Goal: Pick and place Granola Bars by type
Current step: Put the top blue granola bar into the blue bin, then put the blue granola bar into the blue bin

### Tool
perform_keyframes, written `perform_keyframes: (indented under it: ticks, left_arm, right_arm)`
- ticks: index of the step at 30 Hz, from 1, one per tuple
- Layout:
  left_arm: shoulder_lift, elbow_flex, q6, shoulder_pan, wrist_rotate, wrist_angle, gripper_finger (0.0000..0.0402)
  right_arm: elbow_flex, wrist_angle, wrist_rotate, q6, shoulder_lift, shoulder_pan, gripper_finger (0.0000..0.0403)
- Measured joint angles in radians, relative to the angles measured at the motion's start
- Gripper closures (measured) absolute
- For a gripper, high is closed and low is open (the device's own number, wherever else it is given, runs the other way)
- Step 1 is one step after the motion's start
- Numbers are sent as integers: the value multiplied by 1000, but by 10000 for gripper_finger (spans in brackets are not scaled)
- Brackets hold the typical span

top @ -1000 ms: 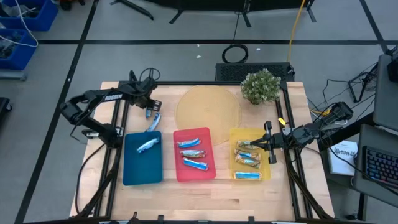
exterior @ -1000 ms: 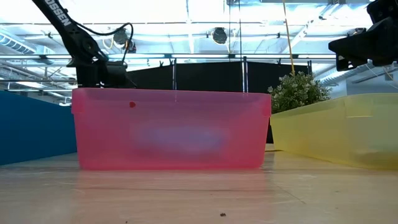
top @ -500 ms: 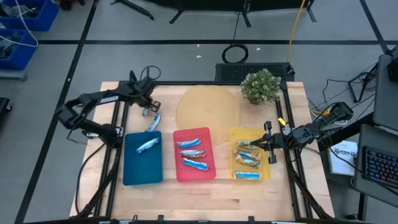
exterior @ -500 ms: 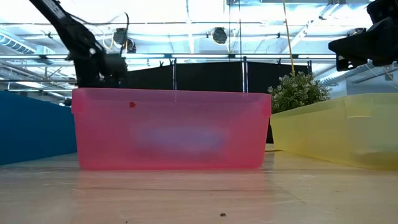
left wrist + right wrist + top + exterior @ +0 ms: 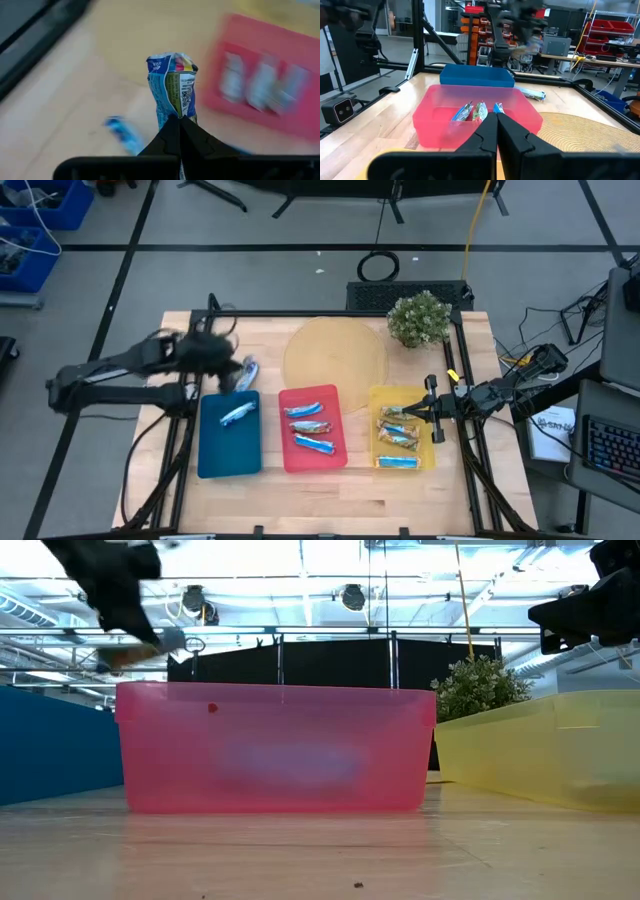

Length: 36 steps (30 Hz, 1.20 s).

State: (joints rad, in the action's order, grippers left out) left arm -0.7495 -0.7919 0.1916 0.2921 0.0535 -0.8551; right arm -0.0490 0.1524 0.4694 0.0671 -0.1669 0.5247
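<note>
A robotics lab or workshop is shown. A wooden desk (image 5: 330,485) is framed by black metal rails (image 5: 330,313) on a grey floor marked with black tape lines (image 5: 300,248). Shelving with red storage bins (image 5: 605,27), workbenches (image 5: 570,56) and overhead strip lighting (image 5: 300,580) are seen beyond.

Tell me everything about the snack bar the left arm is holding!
The held bar is a small granola bar in a shiny blue wrapper with white, yellow and red print and a crimped top edge. It stands on end between the shut jaws of the left gripper, pinched at its lower end, lifted off the wooden table. From above, it hangs near the back edge of the blue tray, touching only the jaws.
</note>
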Motion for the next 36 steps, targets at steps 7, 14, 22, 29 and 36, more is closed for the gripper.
perform_keyframes:
  ticks: [7, 14, 22, 29, 36]
  left_arm:
    - [82, 14, 139, -431, 59, -15, 401]
    - [-54, 62, 308, -714, 160, -172, 401]
    - [-215, 138, 451, -765, -46, 24, 401]
    - [-304, 144, 632, -746, -79, 21, 374]
    - [-328, 144, 629, -705, -50, 28, 314]
  right_arm:
    - [0, 0, 0, 0, 0, 0, 403]
    - [0, 0, 0, 0, 0, 0, 403]
    - [0, 0, 0, 0, 0, 0, 403]
    - [0, 0, 0, 0, 0, 0, 403]
    - [0, 0, 0, 0, 0, 0, 403]
